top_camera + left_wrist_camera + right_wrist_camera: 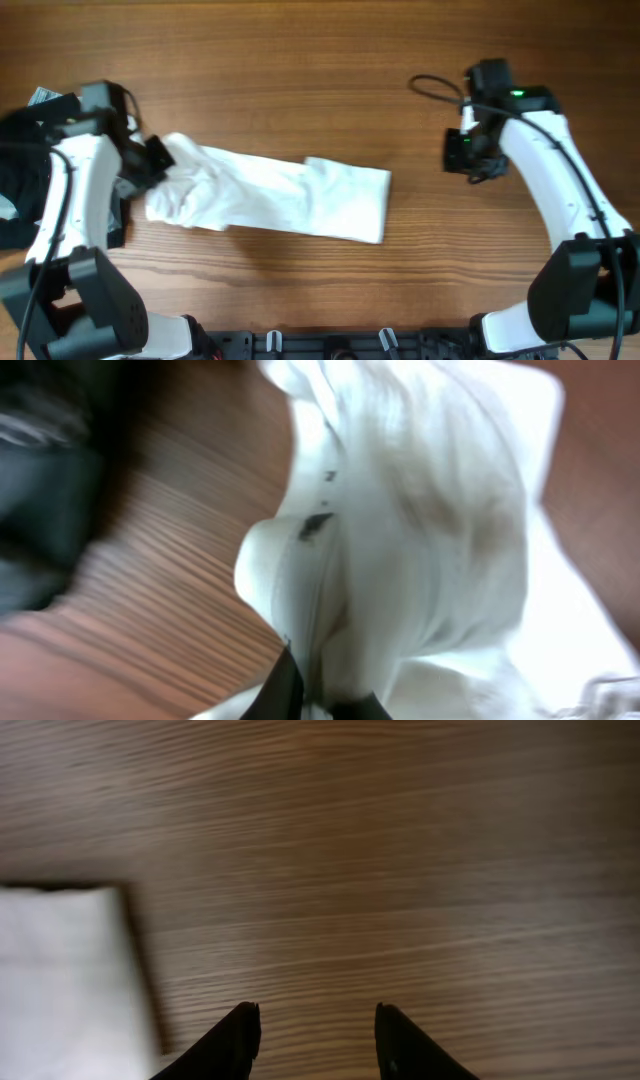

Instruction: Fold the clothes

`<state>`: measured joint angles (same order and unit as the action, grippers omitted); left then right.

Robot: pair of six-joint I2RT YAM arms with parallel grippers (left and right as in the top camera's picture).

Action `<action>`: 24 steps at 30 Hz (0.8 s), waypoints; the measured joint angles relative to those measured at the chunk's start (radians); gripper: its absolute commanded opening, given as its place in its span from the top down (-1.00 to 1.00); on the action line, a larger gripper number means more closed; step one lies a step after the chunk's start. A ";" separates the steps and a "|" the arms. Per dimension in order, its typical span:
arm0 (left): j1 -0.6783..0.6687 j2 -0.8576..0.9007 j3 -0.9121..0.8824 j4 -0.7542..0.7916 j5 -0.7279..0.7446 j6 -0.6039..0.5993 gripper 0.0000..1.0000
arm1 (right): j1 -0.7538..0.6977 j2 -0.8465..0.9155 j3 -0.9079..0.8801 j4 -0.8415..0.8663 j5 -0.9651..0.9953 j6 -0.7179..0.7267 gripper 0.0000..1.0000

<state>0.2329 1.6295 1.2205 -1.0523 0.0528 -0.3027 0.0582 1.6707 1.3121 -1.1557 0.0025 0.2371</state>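
Clearly the shirt [270,195] is no longer spread flat: from overhead it lies as a long white band across the left and middle of the table [330,70], running from the left tool [160,158] towards the right and slanting slightly nearer as it goes. Its right end is flat and squared off, with a layered edge showing where one panel overlaps another. Its left end is bunched and wrinkled, rising in soft folds. No chest lettering shows from above; only plain white fabric faces up.

The left tool is clamped on that bunched left end. In the left wrist view the shirt [420,530] fills most of the frame, thin and creased, with a seam running down it and a small black mark beside the seam. The fabric is pinched between the two dark fingers [283,695] at the bottom edge. Wood grain of the table [170,600] shows to the left of it.

The right tool [465,150] hangs over bare wood, well apart from the shirt's right end. In the right wrist view its fingers [235,1040] stand apart with nothing between them, and one flat white corner of the shirt [60,980] lies at the left.

A black garment [20,185] sits at the table's left edge, partly under the left arm.
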 measured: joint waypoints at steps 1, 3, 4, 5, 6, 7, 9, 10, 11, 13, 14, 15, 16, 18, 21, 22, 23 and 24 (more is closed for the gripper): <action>0.017 -0.001 0.053 -0.055 -0.011 -0.003 0.92 | -0.038 0.000 0.000 -0.002 0.004 -0.011 0.14; -0.018 -0.004 0.109 -0.144 0.015 -0.011 0.92 | -0.089 -0.001 0.000 -0.003 0.006 -0.031 0.15; -0.062 -0.004 0.111 -0.170 0.044 -0.021 0.92 | -0.096 -0.001 0.000 -0.003 0.006 -0.034 0.14; -0.150 -0.004 0.111 -0.182 0.074 -0.038 0.92 | -0.100 -0.002 0.000 -0.005 0.006 -0.037 0.14; -0.219 -0.004 0.111 -0.180 0.094 -0.053 0.90 | -0.100 -0.002 0.000 -0.007 0.006 -0.038 0.14; -0.278 -0.004 0.111 -0.174 0.105 -0.070 0.90 | -0.100 -0.002 0.000 -0.009 0.006 -0.040 0.14; -0.452 -0.004 0.111 -0.116 0.121 -0.125 0.85 | -0.100 -0.002 0.000 -0.011 0.001 -0.041 0.14; -0.548 -0.003 0.111 -0.082 0.124 -0.159 0.85 | -0.099 -0.003 0.000 -0.012 -0.006 -0.047 0.14; -0.618 0.004 0.113 -0.056 0.125 -0.182 0.86 | -0.100 -0.003 0.000 -0.011 -0.017 -0.056 0.14; -0.721 0.044 0.113 -0.018 0.124 -0.221 0.87 | -0.100 -0.003 0.000 -0.013 -0.027 -0.060 0.14; -0.760 0.074 0.113 0.010 0.124 -0.237 0.87 | -0.100 -0.003 0.000 -0.013 -0.029 -0.063 0.15; -0.791 0.102 0.113 0.037 0.124 -0.248 0.87 | -0.100 -0.003 0.000 -0.013 -0.029 -0.064 0.15; -0.816 0.121 0.112 0.073 0.124 -0.257 0.87 | -0.100 -0.003 0.000 -0.013 -0.029 -0.067 0.15; -0.840 0.126 0.113 0.143 0.124 -0.269 0.86 | -0.100 -0.003 0.000 -0.015 -0.036 -0.067 0.14; -0.851 0.126 0.113 0.167 0.125 -0.288 0.91 | -0.099 -0.003 0.000 -0.016 -0.047 -0.067 0.15; -0.853 0.126 0.113 0.166 0.125 -0.290 0.92 | -0.100 -0.003 0.000 -0.016 -0.047 -0.067 0.15; -0.855 0.126 0.113 0.164 0.136 -0.291 0.92 | -0.100 -0.003 0.000 -0.015 -0.047 -0.067 0.15; -0.855 0.126 0.113 0.163 0.144 -0.291 0.92 | -0.100 -0.003 0.000 -0.016 -0.047 -0.067 0.15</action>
<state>-0.6224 1.7557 1.3331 -0.8894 0.1967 -0.5934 -0.0414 1.6676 1.3121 -1.1713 -0.0448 0.1703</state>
